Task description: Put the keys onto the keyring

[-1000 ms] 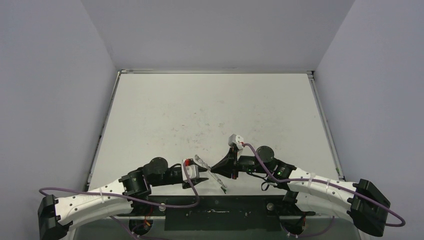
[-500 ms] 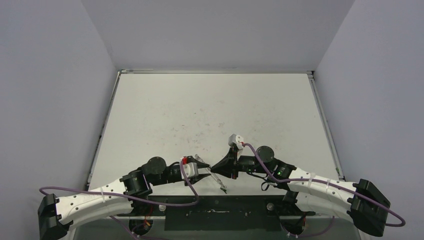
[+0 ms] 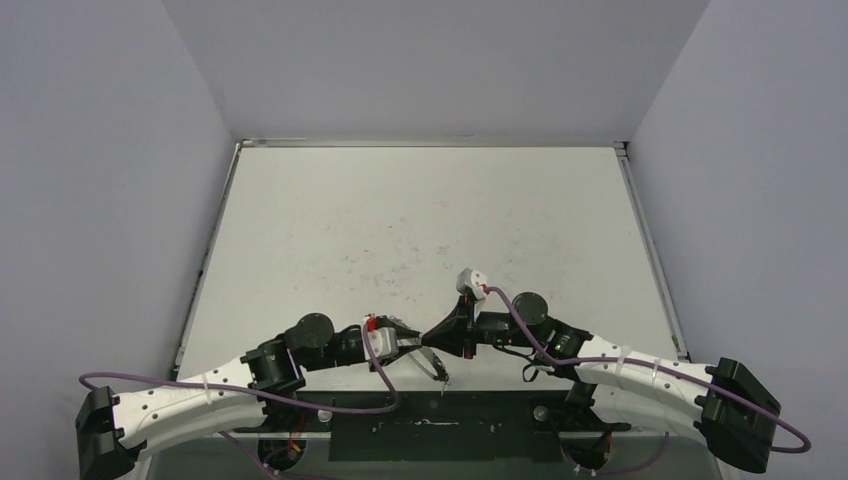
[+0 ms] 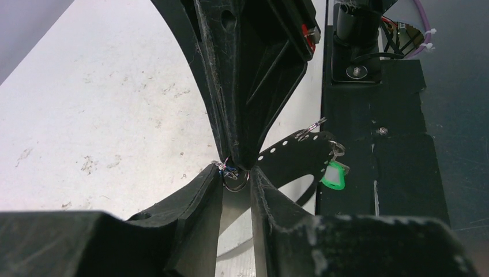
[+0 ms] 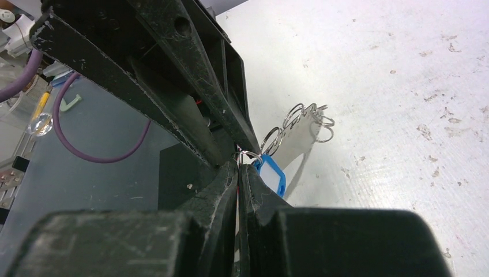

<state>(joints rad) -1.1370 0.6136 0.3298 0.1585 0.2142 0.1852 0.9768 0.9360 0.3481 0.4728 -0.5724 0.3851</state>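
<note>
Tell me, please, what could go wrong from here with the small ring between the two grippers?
The right gripper pinches only the rim of the small metal split ring bearing the blue plastic tag, so it could slip out. The left gripper, jaws narrowly apart around that ring, crowds the right one; closing could knock or twist it.

Soft, even light from above; the white table [image 3: 420, 220] looks bright. In both wrist views the nearest fingers [image 4: 173, 231] along the bottom edge blur, and shadows fall faint, soft-edged.
</note>
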